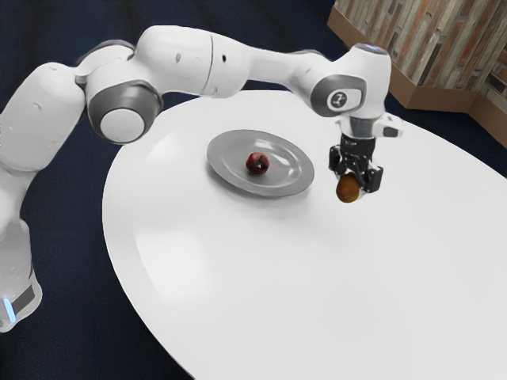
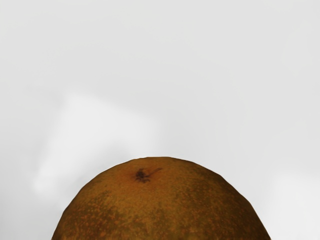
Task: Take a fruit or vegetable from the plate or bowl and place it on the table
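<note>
In the exterior view, the gripper [image 1: 353, 184] is off to the exterior view's right of the plate, shut on a round orange-brown fruit [image 1: 347, 189] that hangs below it, over the table [image 1: 261, 261]. The wrist view has the same speckled fruit [image 2: 160, 205], large at its lower edge, with a dark stem spot on it and the white tabletop [image 2: 200, 75] behind. A grey plate [image 1: 230, 176] rests on the table and holds a small red fruit [image 1: 257, 163].
The white round table's far edge runs behind the plate and the arm. Beyond the table, at the exterior view's upper right, stands a wood-panelled wall [image 1: 451, 47] with a brown base over a dark blue floor.
</note>
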Robot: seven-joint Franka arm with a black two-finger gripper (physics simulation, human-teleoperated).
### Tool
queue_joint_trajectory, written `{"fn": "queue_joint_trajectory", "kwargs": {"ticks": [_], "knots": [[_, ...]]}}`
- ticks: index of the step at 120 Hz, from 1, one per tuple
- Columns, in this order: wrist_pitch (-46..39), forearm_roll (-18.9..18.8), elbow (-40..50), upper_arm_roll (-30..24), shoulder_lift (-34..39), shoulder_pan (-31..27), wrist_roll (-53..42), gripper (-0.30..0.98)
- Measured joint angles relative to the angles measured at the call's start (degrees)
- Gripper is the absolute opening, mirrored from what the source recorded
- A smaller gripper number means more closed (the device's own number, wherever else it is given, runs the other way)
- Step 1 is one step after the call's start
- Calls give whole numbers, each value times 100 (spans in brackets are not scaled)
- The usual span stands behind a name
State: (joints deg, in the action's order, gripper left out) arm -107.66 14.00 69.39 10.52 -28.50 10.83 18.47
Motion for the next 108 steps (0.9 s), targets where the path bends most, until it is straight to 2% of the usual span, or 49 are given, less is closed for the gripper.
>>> {"fn": "queue_joint_trajectory", "kwargs": {"ticks": [17, 29, 44, 59, 70, 78, 86, 108], "knots": [[-200, -4, -34, -80, -84, 48, 214, 32], [-278, 10, -32, -85, -70, 51, 326, 50], [-336, 39, 31, -72, -11, 52, 449, 61], [-476, 6, 540, 168, 795, 120, 810, 65], [-192, -344, 627, 176, 1649, 353, 1719, 67], [263, -524, 637, 160, 2001, 472, 2603, 68], [776, -451, 631, 148, 2218, 432, 3561, 68], [1611, -318, 615, 235, 2199, -17, 5863, 68]]}}
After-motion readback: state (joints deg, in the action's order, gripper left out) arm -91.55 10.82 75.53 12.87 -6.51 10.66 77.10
